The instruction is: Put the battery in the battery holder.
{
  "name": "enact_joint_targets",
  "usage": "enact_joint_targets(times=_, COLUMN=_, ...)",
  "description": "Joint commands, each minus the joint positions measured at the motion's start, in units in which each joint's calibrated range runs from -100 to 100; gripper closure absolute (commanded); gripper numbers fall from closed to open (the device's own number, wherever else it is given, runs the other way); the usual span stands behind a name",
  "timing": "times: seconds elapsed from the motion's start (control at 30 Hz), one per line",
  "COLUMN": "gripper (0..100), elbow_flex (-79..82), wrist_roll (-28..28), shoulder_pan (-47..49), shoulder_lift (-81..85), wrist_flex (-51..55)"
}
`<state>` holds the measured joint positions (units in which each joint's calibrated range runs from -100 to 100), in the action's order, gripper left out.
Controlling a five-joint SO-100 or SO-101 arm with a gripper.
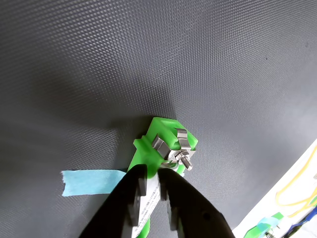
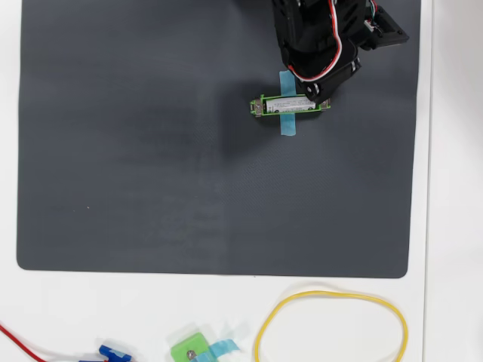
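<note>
Black plastic end effector (image 1: 159,184) over a bright green plastic battery holder (image 2: 290,105) on a dark, finely dimpled rubbery mat (image 2: 151,151).

The slim silver-white cylindrical battery (image 2: 290,103), its print unreadable, lies inside the tape-crossed holder, by the fingers; whether they actually grip it, I cannot tell.

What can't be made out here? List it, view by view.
- Wrist view: the gripper covers the near part of the battery and the battery holder; whether the battery is fully seated is hidden.
- Overhead view: the arm covers the gripper, so jaw opening is unclear; the battery print is too small to read.
- Overhead view: the small green piece is cut off by the bottom edge.
</note>
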<state>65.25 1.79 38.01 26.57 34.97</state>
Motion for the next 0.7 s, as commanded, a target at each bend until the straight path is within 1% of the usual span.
enact_joint_targets(times=0.0, gripper=100, elbow_flex=-1.02, wrist_roll=-0.22, shoulder_pan=-1.63, shoulder_lift=0.08, wrist_flex=-1.49)
enact_joint_targets(times=0.13, gripper=100, elbow_flex=-1.02, wrist_roll=-0.64, shoulder_pan=-1.63, shoulder_lift=0.08, wrist_flex=-1.14)
enact_joint_targets(times=0.3, gripper=100, elbow_flex=-0.58, wrist_roll=-3.82, shoulder_pan=-1.84, shoulder_lift=0.08, wrist_flex=-0.70)
enact_joint_targets(times=0.67, gripper=100, elbow_flex=-0.40, wrist_roll=-4.08, shoulder_pan=-6.41, shoulder_lift=1.28, wrist_flex=-0.70)
